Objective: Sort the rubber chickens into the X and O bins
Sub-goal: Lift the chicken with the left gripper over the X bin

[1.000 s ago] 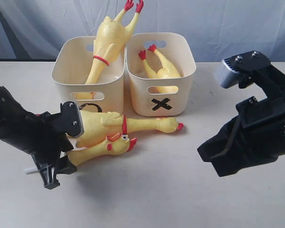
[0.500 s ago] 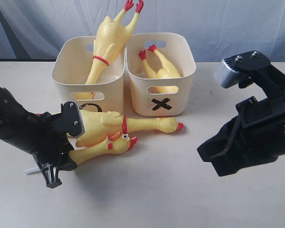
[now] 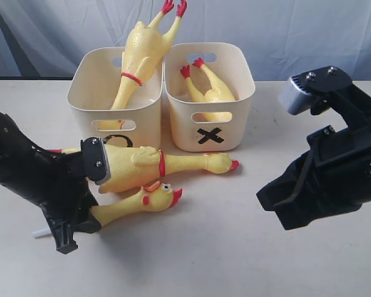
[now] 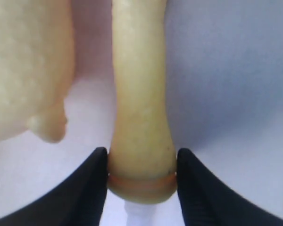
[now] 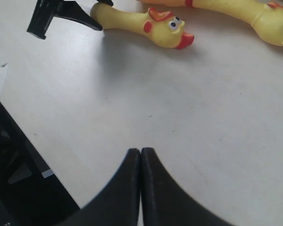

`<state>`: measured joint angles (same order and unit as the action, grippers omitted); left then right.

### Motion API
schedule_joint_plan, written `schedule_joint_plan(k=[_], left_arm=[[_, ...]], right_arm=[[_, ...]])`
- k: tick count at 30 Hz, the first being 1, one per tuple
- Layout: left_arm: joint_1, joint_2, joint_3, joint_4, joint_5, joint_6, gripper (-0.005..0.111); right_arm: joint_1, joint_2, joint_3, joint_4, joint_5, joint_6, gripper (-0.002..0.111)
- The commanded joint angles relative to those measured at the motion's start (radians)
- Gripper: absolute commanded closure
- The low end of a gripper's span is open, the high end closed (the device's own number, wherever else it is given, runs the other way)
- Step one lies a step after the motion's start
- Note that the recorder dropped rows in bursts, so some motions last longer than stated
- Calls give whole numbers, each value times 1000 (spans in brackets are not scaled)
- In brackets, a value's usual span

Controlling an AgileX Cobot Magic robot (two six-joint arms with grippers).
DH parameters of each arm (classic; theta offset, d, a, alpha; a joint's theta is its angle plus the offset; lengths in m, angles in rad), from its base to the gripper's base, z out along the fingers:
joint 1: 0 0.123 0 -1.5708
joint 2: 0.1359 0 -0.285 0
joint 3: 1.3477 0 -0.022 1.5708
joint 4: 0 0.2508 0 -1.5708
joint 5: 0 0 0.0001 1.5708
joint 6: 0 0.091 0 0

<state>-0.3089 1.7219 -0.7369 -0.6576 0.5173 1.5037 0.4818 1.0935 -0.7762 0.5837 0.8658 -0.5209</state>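
Observation:
My left gripper (image 4: 141, 160) is shut on the tail end of a small rubber chicken (image 4: 139, 94), both black fingers pressed against its sides. That small chicken (image 3: 139, 205) lies in front of a larger chicken with a red neck band (image 3: 154, 164), both on the table before the bins. Another banded chicken (image 3: 139, 55) stands head-down in the O bin (image 3: 89, 93), feet in the air. A small chicken (image 3: 213, 90) lies in the X bin (image 3: 235, 80). My right gripper (image 5: 140, 153) hangs shut and empty over bare table at the right.
The two cream bins stand side by side at the back middle of the pale table. A thin white stick juts from the held chicken's tail end. The bulky right arm (image 3: 334, 167) fills the right side. A grey curtain hangs behind.
The left jaws have closed on the small chicken's tail. The chicken has swung a little toward the front, away from the larger one. The right arm has not moved.

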Motion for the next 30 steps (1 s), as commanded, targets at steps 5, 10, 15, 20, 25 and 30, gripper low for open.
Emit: schedule_joint_plan(k=[5, 10, 15, 20, 25, 30], left_arm=[[-2, -70, 3, 4, 151, -4, 107], [-2, -141, 3, -1, 204, -47, 107], [-2, -199, -12, -137, 207, -121, 107], [-2, -221, -38, -329, 205, -113, 107], [-2, -221, -62, -512, 101, -88, 107], [-2, -221, -75, -793, 108, 160, 107]], right_arm=[[-2, -3, 4, 10, -4, -5, 109], [-2, -3, 4, 10, -4, -5, 109], [-2, -3, 4, 10, -4, -5, 109], [-2, -3, 4, 10, 0, -5, 109], [-2, -3, 4, 10, 0, -5, 109], [-2, -3, 4, 10, 0, -5, 109]])
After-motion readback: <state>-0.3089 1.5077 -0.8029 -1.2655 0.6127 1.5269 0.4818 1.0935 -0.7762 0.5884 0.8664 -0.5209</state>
